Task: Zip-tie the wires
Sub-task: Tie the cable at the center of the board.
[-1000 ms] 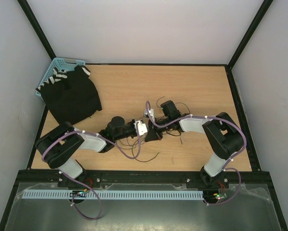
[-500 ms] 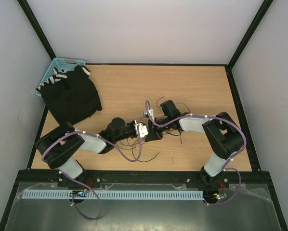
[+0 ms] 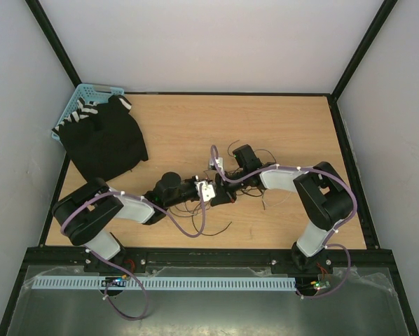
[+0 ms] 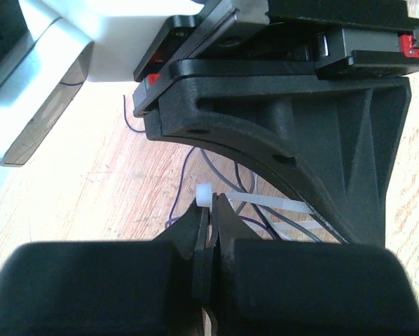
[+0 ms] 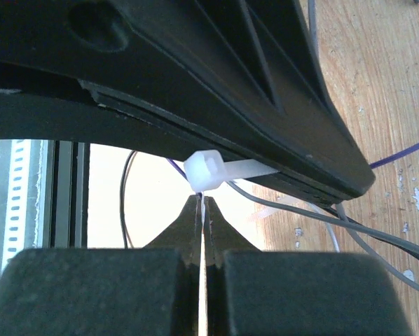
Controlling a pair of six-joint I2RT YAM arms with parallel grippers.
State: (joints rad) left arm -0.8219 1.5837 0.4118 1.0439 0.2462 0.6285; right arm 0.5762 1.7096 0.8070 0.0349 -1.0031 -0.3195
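Midway across the wooden table (image 3: 181, 126), the zip tie (image 4: 265, 203) sits where the two arms meet, its square head at both sets of fingertips and its strip crossing over the thin wires (image 5: 293, 210). Beside the head, the left gripper (image 4: 209, 217) is clamped on it, while the right gripper (image 5: 201, 210) pinches the thin white tail just below the head. Far off at the left rear, a black striped cloth (image 3: 104, 140) drapes over a blue basket (image 3: 90, 91).
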